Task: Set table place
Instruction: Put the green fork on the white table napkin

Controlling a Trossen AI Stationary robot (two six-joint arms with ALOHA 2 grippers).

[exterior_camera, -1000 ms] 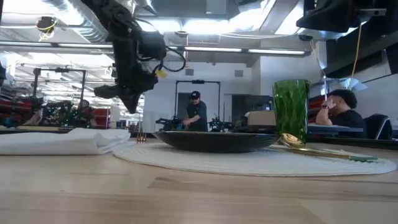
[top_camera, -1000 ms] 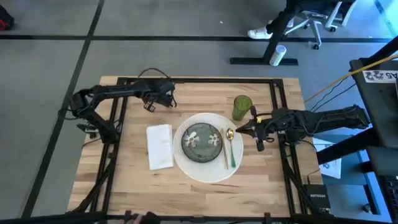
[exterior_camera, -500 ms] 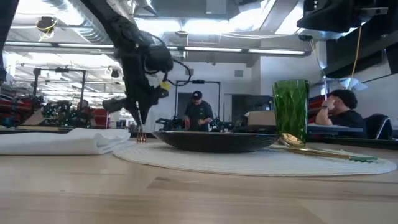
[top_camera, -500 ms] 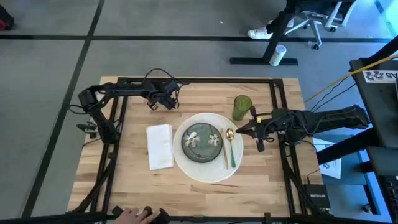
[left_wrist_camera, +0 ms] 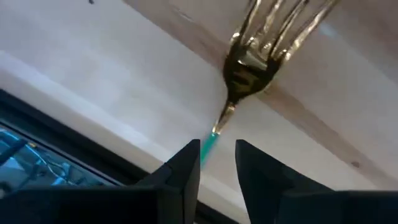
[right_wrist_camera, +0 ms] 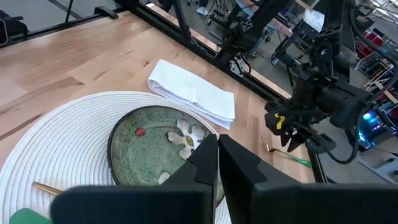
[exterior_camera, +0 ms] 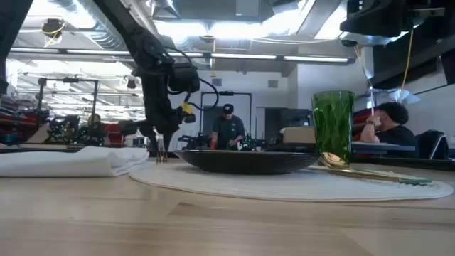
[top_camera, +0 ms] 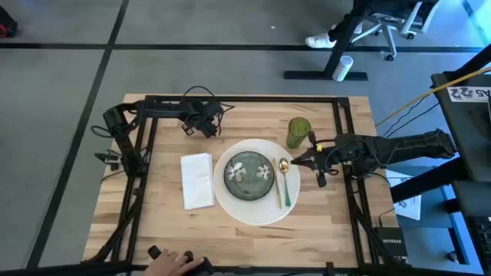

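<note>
A white plate (top_camera: 230, 205) carries a green flowered dish (top_camera: 247, 172). On the plate's right rim lie a gold spoon (top_camera: 284, 165) and a second gold, green-handled piece. A white napkin (top_camera: 197, 180) lies left of the plate, and a green tumbler (top_camera: 298, 132) stands at its far right. Beyond the napkin, near the table's far edge, my left gripper (top_camera: 201, 126) is open above a gold fork (left_wrist_camera: 245, 74) with a green handle. My right gripper (top_camera: 295, 159) hovers shut beside the spoon, holding nothing. My left gripper has its two open fingers above the fork's green handle (left_wrist_camera: 210, 143), close to where the gold neck begins. The fingers come from above, slanting down. The fork points away from them, lying flat on the tabletop.
Black frame bars (top_camera: 238, 100) run along the table's far edge and both sides. A person's hand (top_camera: 170, 263) shows at the near edge beside a dark object. Bare wood lies in front of the plate and napkin. People sit and stand in the room behind.
My left gripper has come down toward the table and tipped over, above the fork. The fork has stayed at the same spot by the napkin's far side. A hand has come further in at the near edge.
</note>
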